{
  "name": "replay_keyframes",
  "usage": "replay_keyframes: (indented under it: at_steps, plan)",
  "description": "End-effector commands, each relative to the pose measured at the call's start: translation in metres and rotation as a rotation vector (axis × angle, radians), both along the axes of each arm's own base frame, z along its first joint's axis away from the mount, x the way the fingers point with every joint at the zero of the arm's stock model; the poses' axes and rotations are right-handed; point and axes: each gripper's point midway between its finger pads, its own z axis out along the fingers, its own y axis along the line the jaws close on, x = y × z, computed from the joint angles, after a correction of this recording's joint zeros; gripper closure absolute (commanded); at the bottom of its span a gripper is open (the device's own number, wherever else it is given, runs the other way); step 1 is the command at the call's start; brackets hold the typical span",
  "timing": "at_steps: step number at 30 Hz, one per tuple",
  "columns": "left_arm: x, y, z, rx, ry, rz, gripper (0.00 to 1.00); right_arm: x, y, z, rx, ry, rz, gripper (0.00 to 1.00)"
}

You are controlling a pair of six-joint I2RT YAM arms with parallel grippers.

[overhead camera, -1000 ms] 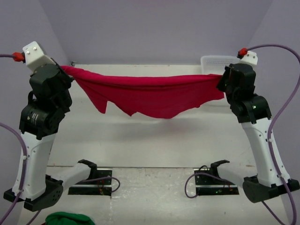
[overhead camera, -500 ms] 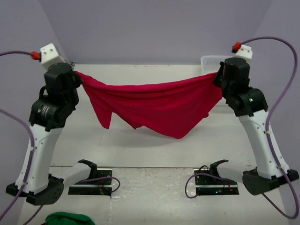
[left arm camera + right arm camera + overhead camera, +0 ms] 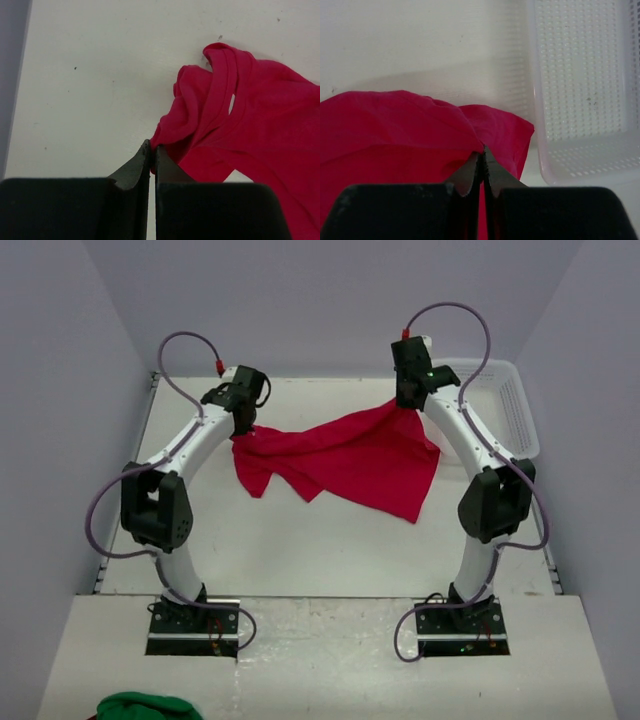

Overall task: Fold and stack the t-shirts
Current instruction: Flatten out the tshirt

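A bright red t-shirt lies rumpled on the white table at the far middle, held at both upper corners. My left gripper is shut on its left edge; in the left wrist view the jaws pinch the cloth low over the table. My right gripper is shut on the shirt's right upper corner; in the right wrist view the jaws pinch the red cloth. The shirt's lower point hangs toward the near right.
A white mesh basket stands at the far right, close beside my right gripper, and shows in the right wrist view. A green cloth lies at the near left edge. Purple walls close in on both sides.
Both arms have moved down and inward, carrying the shirt from hanging stretched in the air to lying on the far part of the table. The grippers have come closer together.
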Motion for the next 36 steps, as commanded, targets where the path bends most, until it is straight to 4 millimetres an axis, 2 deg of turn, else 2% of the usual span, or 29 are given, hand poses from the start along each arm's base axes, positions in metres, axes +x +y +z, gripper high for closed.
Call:
replay_keyframes:
  at_steps: [1, 2, 3, 4, 6, 8, 10, 11, 12, 14, 16, 17, 18, 19, 20, 21, 23, 24, 25, 26, 27, 28, 29, 30, 31, 32, 34, 35, 36]
  plan:
    - [0.033, -0.006, 0.014, -0.05, -0.085, 0.023, 1.0, 0.021, 0.005, 0.027, 0.005, -0.073, 0.034, 1.0]
    - [0.037, -0.005, 0.01, -0.048, -0.079, 0.027, 1.0, 0.025, 0.006, 0.026, 0.005, -0.071, 0.038, 1.0]
    - [0.043, -0.004, -0.004, -0.039, -0.05, 0.031, 1.0, 0.03, 0.009, 0.03, 0.007, -0.082, 0.045, 1.0]
    - [0.051, -0.004, -0.004, -0.054, -0.054, 0.034, 1.0, 0.035, 0.01, 0.019, 0.0, -0.062, 0.052, 1.0]
    - [0.058, -0.002, -0.018, -0.052, -0.023, 0.038, 1.0, 0.044, 0.015, 0.02, 0.021, -0.064, 0.082, 1.0]
    - [0.068, 0.002, -0.017, -0.065, -0.032, 0.045, 1.0, 0.051, 0.017, 0.003, 0.011, -0.028, 0.088, 1.0]
    - [0.079, 0.002, -0.02, -0.071, -0.035, 0.038, 1.0, 0.056, 0.018, 0.001, 0.013, -0.024, 0.094, 1.0]
    - [0.081, 0.003, -0.019, -0.071, -0.032, 0.041, 1.0, 0.06, 0.018, -0.008, 0.01, -0.006, 0.092, 1.0]
    - [0.085, 0.002, -0.022, -0.073, -0.028, 0.039, 1.0, 0.063, 0.017, -0.006, 0.013, -0.013, 0.09, 1.0]
    - [0.093, -0.001, -0.014, -0.096, -0.054, 0.025, 0.93, 0.066, 0.018, -0.01, 0.011, -0.006, 0.098, 1.0]
    - [0.096, -0.002, -0.008, -0.098, -0.069, 0.014, 0.79, 0.07, 0.015, -0.009, 0.009, -0.009, 0.095, 1.0]
    - [0.096, -0.002, -0.005, -0.099, -0.08, 0.016, 0.56, 0.071, 0.013, -0.008, 0.016, -0.012, 0.097, 0.95]
    - [0.095, -0.001, 0.003, -0.106, -0.104, 0.018, 0.36, 0.072, 0.015, -0.004, 0.028, -0.02, 0.106, 0.73]
    - [0.093, -0.001, 0.007, -0.109, -0.111, 0.02, 0.36, 0.072, 0.012, -0.001, 0.025, -0.027, 0.103, 0.55]
    - [0.092, -0.001, 0.013, -0.117, -0.131, 0.023, 0.16, 0.072, 0.013, 0.003, 0.025, -0.035, 0.102, 0.36]
    - [0.085, 0.001, 0.025, -0.13, -0.159, 0.034, 0.1, 0.073, 0.013, 0.01, 0.029, -0.05, 0.101, 0.12]
    - [0.079, 0.002, 0.041, -0.143, -0.206, 0.044, 0.02, 0.067, 0.017, 0.023, 0.056, -0.065, 0.107, 0.07]
    - [0.067, 0.004, 0.054, -0.154, -0.231, 0.046, 0.02, 0.062, 0.019, 0.022, 0.071, -0.059, 0.104, 0.05]
    - [0.06, 0.001, 0.061, -0.162, -0.246, 0.042, 0.02, 0.051, 0.024, 0.041, 0.092, -0.089, 0.113, 0.04]
    - [0.049, 0.0, 0.08, -0.179, -0.288, 0.034, 0.03, 0.042, 0.027, 0.047, 0.103, -0.092, 0.114, 0.02]
    - [0.037, -0.003, 0.069, -0.18, -0.257, 0.022, 0.04, 0.027, 0.03, 0.033, 0.123, -0.048, 0.101, 0.02]
    - [0.027, -0.016, 0.068, -0.191, -0.25, -0.008, 0.05, 0.007, 0.043, 0.058, 0.168, -0.094, 0.137, 0.02]
    - [0.014, -0.022, 0.074, -0.205, -0.256, -0.032, 0.06, -0.008, 0.05, 0.057, 0.193, -0.088, 0.154, 0.02]
    - [-0.003, -0.039, 0.053, -0.196, -0.198, -0.072, 0.08, -0.025, 0.057, 0.03, 0.218, -0.035, 0.156, 0.02]
    - [-0.014, -0.045, 0.045, -0.194, -0.173, -0.089, 0.15, -0.047, 0.067, 0.046, 0.258, -0.069, 0.191, 0.03]
    - [-0.03, -0.048, 0.03, -0.193, -0.133, -0.1, 0.18, -0.067, 0.072, 0.017, 0.271, 0.005, 0.21, 0.04]
    - [-0.048, -0.06, 0.011, -0.216, -0.082, -0.136, 0.26, -0.088, 0.081, 0.007, 0.293, 0.03, 0.226, 0.08]
    - [-0.052, -0.063, 0.004, -0.224, -0.069, -0.146, 0.37, -0.098, 0.076, 0.009, 0.289, 0.02, 0.219, 0.12]
    - [-0.062, -0.067, -0.013, -0.234, -0.022, -0.158, 0.44, -0.111, 0.071, -0.011, 0.265, 0.067, 0.21, 0.15]
